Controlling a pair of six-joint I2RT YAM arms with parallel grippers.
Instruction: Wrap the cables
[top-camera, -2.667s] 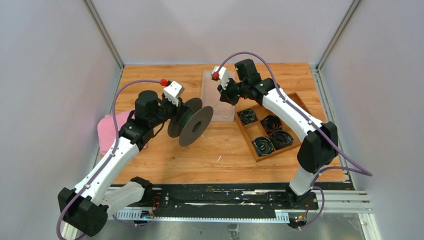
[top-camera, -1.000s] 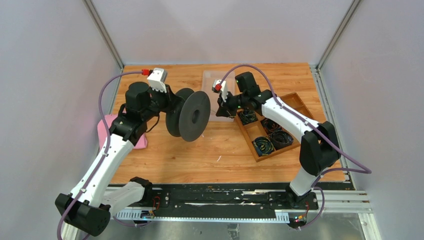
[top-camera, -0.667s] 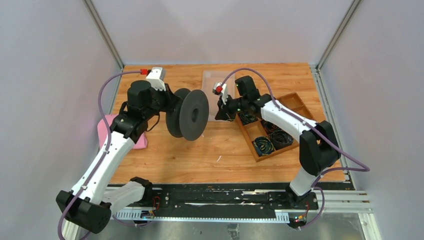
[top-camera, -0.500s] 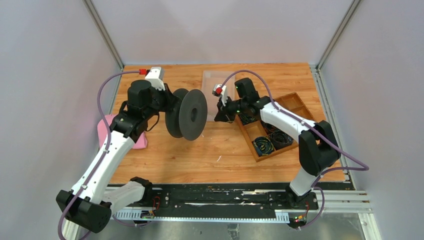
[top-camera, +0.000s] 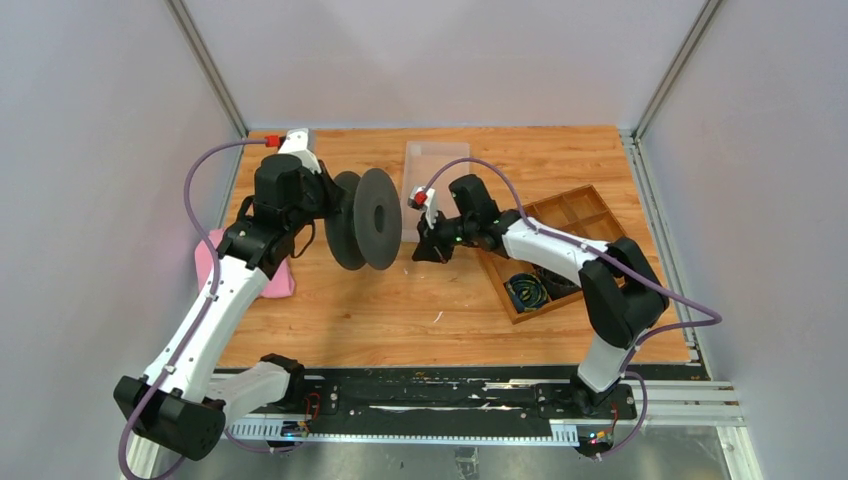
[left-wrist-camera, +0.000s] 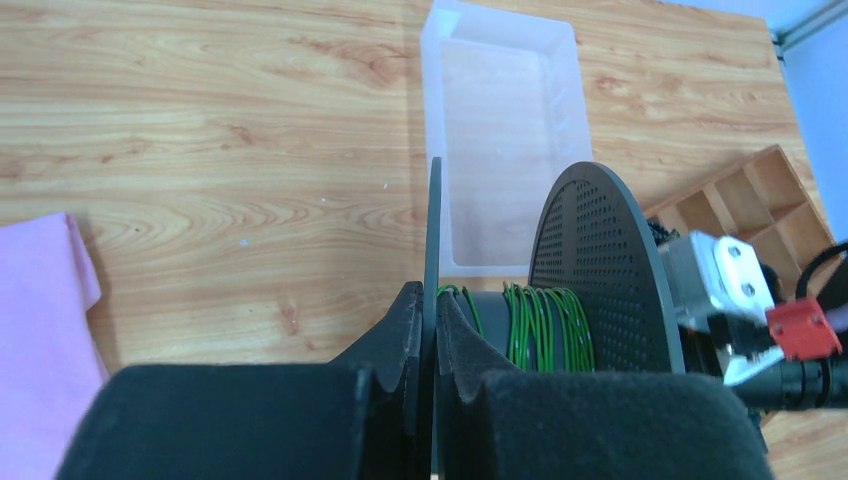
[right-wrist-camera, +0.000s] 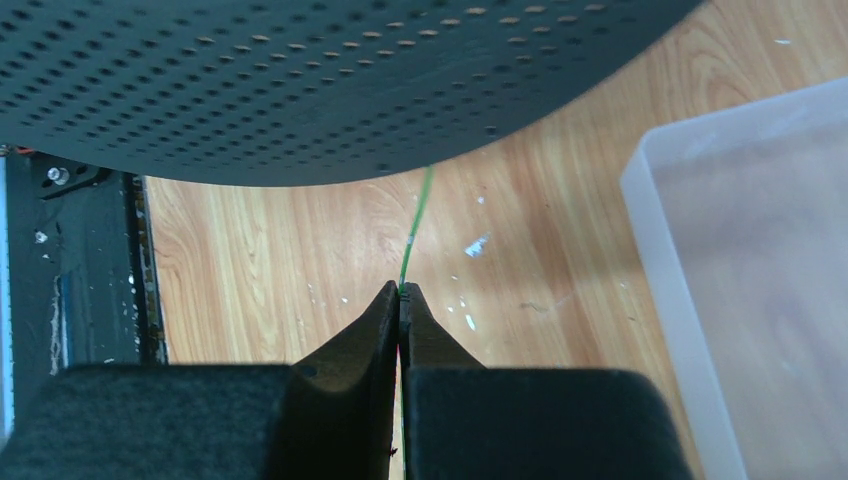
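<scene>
Step in hand: winding, partly done.

- Pink cloth (top-camera: 240, 268): soft, creased, lying flat at the left edge of the wooden table (top-camera: 330, 320).
- Left gripper (left-wrist-camera: 430, 300): fingers clenched on the thin rim of the spool's near disc, holding the spool (top-camera: 375, 215) clear of the table with its axle roughly level.
- Spool: black, rigid, with two perforated round discs on a grey hub.
- Green cable (left-wrist-camera: 540, 325): thin and pliant, with several turns on the hub. A single strand runs from behind the far disc to the right gripper (right-wrist-camera: 400, 295), which pinches it between closed tips.
- Strand tension: appears taut, though the strand is too fine to be sure.
- Clear plastic bin (top-camera: 437, 160): smooth, rectangular.
- Wooden tray (top-camera: 585, 200): compartmented.

Next move, in my judgement: carry the strand around the hub under steady tension without pulling it from the pinch.
</scene>
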